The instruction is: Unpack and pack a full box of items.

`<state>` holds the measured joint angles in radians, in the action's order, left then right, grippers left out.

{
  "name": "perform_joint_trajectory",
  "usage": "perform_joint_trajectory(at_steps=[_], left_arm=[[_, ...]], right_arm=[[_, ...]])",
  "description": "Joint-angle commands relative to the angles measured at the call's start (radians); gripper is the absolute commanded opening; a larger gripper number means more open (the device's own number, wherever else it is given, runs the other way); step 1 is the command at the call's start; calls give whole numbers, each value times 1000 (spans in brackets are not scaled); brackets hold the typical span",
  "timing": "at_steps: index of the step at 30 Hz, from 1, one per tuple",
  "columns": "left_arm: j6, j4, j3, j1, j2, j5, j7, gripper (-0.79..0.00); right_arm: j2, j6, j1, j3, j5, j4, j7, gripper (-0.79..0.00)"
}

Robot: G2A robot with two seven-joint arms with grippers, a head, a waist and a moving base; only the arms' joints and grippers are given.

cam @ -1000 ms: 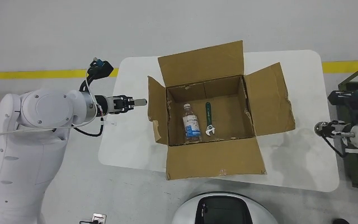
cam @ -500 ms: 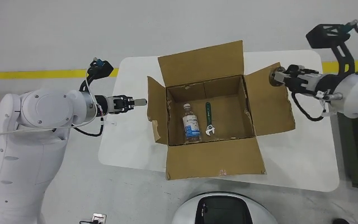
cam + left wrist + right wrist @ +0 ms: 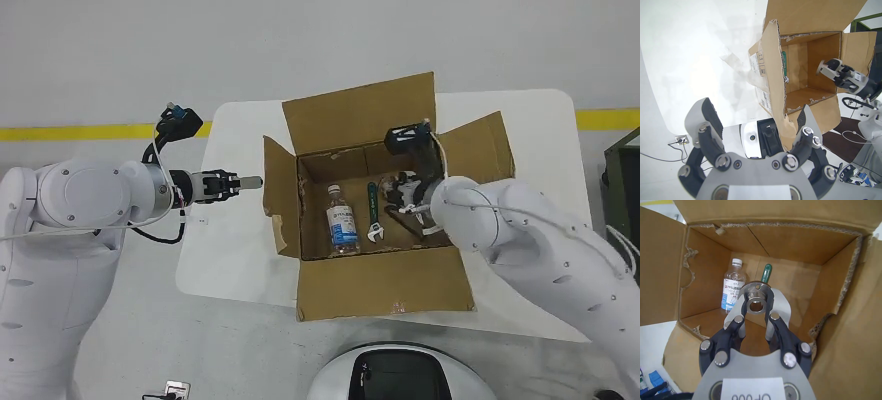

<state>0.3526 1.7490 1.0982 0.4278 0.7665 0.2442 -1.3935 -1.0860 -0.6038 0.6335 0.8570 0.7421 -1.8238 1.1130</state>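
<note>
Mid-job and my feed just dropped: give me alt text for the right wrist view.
The right gripper holds a round metal flange in its jaws over the open cardboard box. On the box floor beyond it lie a clear bottle with a white cap and a green-handled wrench, side by side.

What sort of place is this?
Probably a workshop or factory floor: a yellow line marks the grey floor, a cardboard box with a wrench sits on a table, and the right gripper holds a metal flange.
</note>
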Motion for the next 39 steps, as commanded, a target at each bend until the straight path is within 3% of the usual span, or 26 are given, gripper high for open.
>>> perform_joint_trajectory(at_steps=[1, 8, 9, 11, 15, 17, 20, 25, 26, 27, 28, 32, 34, 36, 39], left_arm=[[0, 0, 0, 0, 0, 0, 0, 0], [0, 0, 0, 0, 0, 0, 0, 0], [0, 0, 0, 0, 0, 0, 0, 0], [0, 0, 0, 0, 0, 0, 0, 0], [0, 0, 0, 0, 0, 0, 0, 0], [0, 0, 0, 0, 0, 0, 0, 0], [0, 0, 0, 0, 0, 0, 0, 0], [0, 0, 0, 0, 0, 0, 0, 0], [0, 0, 0, 0, 0, 0, 0, 0], [0, 0, 0, 0, 0, 0, 0, 0], [0, 0, 0, 0, 0, 0, 0, 0], [0, 0, 0, 0, 0, 0, 0, 0], [0, 0, 0, 0, 0, 0, 0, 0], [0, 0, 0, 0, 0, 0, 0, 0], [0, 0, 0, 0, 0, 0, 0, 0]], right_arm=[[-8, -7, -3, -29, 16, 34, -6, -785], [-34, -11, -10, -108, 78, 155, -14, -785], [-37, -6, -10, -117, 88, 168, -11, -757], [-42, 0, -14, -128, 100, 186, -10, -496], [-52, 5, -23, -121, 94, 199, -8, -385], [-54, 8, -30, -105, 87, 189, -4, -77], [-50, 11, -32, -58, 75, 156, 9, 0], [-29, -3, -30, 120, 11, 52, 22, 0], [-22, -11, -26, 176, -2, 22, 22, -71], [-13, -16, -20, 234, -4, -5, 21, -265], [-4, -24, -13, 305, -17, -32, 24, -400], [30, -33, 44, 583, -16, -85, 17, -554], [44, -28, 86, 706, 1, -77, 4, -717], [53, -25, 140, 807, -15, -55, 0, -785], [59, -35, 231, 919, -72, 34, 1, -785]])
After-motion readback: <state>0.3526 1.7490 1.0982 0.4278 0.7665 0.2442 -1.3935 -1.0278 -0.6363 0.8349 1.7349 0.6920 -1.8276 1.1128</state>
